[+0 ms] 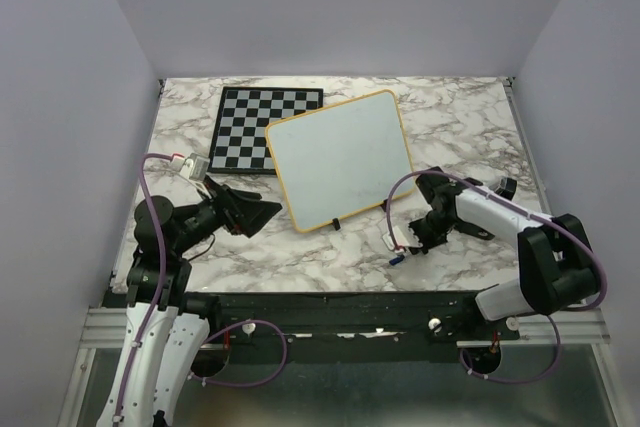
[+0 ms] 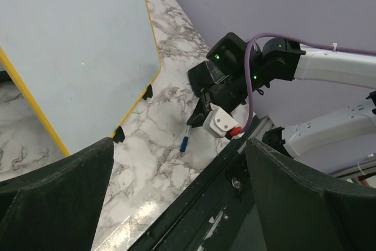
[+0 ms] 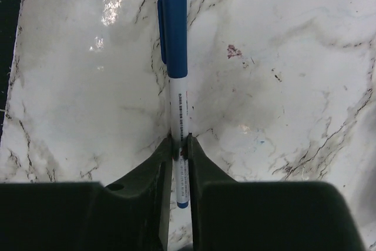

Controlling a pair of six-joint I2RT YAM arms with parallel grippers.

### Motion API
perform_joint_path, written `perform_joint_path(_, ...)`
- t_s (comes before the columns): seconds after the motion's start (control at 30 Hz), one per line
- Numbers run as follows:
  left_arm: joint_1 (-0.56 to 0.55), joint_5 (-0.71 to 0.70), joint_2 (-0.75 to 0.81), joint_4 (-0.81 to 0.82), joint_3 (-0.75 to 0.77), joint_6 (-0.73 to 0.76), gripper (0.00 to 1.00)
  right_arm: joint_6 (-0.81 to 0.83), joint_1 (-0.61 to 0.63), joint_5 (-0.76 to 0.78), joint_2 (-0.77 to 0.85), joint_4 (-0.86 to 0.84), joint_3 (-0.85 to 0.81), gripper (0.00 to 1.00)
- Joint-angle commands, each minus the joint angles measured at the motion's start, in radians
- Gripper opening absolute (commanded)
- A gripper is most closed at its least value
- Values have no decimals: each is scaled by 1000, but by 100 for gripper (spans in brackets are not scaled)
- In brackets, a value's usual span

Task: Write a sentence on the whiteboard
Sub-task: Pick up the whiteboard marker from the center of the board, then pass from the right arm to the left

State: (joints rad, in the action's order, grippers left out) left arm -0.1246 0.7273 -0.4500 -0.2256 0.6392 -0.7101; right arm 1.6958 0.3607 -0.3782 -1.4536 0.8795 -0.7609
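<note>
Left gripper (image 1: pixel 262 215): black fingers spread, empty. Black-and-white checkered chessboard (image 1: pixel 245 127): far left of the grey-veined marble tabletop (image 1: pixel 460 127). Yellow-framed white rectangular whiteboard (image 1: pixel 340 157): mid-table, one corner over the chessboard, surface blank. Right gripper (image 3: pixel 179 140): fingers pinching a white-barrelled, blue-capped marker (image 3: pixel 178 92) near its tail. Hazards: cap on, so no ink; the tail grip may let the marker pivot; pressure may slide the board.
</note>
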Motion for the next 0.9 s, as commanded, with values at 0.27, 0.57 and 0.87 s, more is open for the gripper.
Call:
perform_joint_path(0.27,-141,32,-45,11,-33,7,98,-176,6,-30,38,-39,58,3)
perform_joint_path(0.57,-526,-178,-301,90,-12,5,95,-271,6,-152,268,-17,54,1)
perform_joint_path(0.87,-714,-160,-726,336,72,-38,96,-301,6,-251,482,-16,29,1)
